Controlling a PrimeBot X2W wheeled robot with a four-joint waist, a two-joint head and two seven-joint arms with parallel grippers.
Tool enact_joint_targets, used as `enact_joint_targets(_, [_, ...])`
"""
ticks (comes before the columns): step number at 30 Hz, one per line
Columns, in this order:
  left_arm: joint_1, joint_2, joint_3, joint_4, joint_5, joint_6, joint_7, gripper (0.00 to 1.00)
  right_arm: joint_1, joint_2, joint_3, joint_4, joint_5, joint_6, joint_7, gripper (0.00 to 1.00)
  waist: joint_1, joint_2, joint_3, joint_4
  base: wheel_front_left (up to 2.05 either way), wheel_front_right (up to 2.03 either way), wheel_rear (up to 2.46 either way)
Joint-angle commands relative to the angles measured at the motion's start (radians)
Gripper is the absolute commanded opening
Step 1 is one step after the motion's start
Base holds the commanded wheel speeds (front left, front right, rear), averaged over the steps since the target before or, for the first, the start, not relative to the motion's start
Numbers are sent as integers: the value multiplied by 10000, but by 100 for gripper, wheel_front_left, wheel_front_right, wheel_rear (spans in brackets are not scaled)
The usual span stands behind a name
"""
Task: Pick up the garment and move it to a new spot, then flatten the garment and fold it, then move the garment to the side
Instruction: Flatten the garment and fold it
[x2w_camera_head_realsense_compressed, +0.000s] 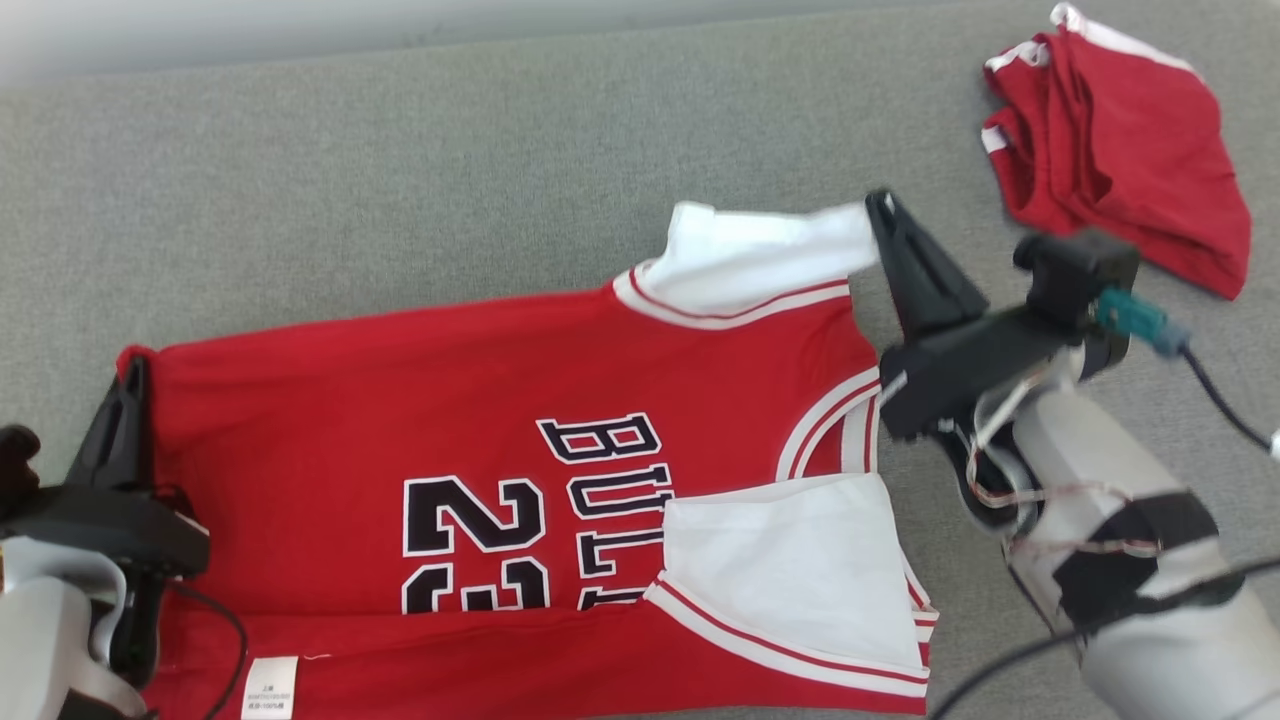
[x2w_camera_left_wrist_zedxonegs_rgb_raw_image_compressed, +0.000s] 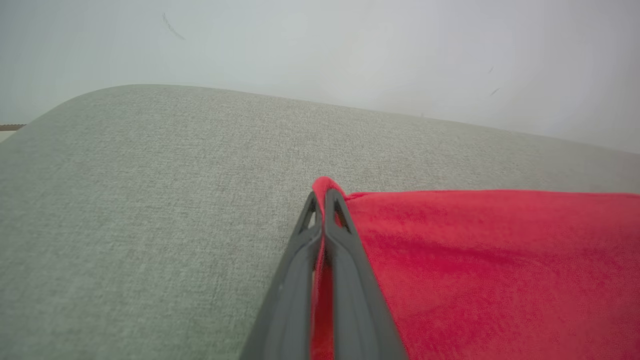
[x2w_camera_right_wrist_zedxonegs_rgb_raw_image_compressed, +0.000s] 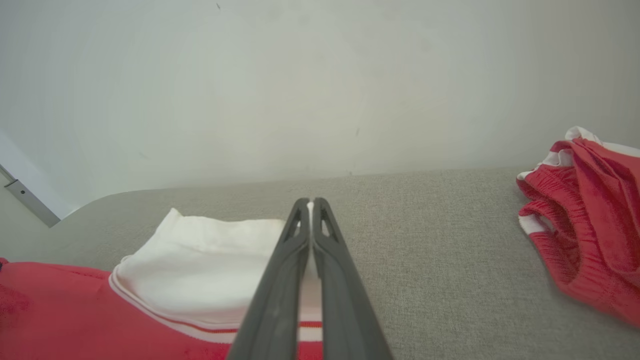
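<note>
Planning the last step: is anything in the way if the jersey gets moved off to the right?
Yes: crumpled red shorts lie on the grey surface at the far right, beyond the right gripper and apart from the jersey. Toward the left, nothing visible blocks it.

Bright, even light, faint shadows, wrist views bowed at edges — head view's corner hazy

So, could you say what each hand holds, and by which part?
Both hold the jersey: left hand at a red hem corner, right hand at a white sleeve end.
</note>
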Motion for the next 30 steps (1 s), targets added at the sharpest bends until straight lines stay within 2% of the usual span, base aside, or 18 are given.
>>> enact_joint_targets(1, [235, 16, 52, -34, 75, 44, -31, 0, 223, -84, 90, -213, 98, -5, -13, 0, 1, 0, -140, -57, 0, 0, 0])
enact_joint_targets(7, [909, -170, 298, -508, 144, 38, -31, 0, 1404, -662, 667, -1574, 698, -6, -14, 0, 1, 0, -462, -51, 0, 0, 0])
enact_joint_targets(17, [1851, -511, 487, -969, 267, 25, -32, 0, 2354, -1668, 1791, -2918, 1881, -5, -15, 0, 1, 0, -816, 51, 0, 0, 0])
enact_joint_targets(30, [2714, -799, 695, -1003, 330, 13, -32, 0, 3472, -2781, 2532, -4092, 2820, -6, 109, 0, 1, 0, -1277, 53, 0, 0, 0])
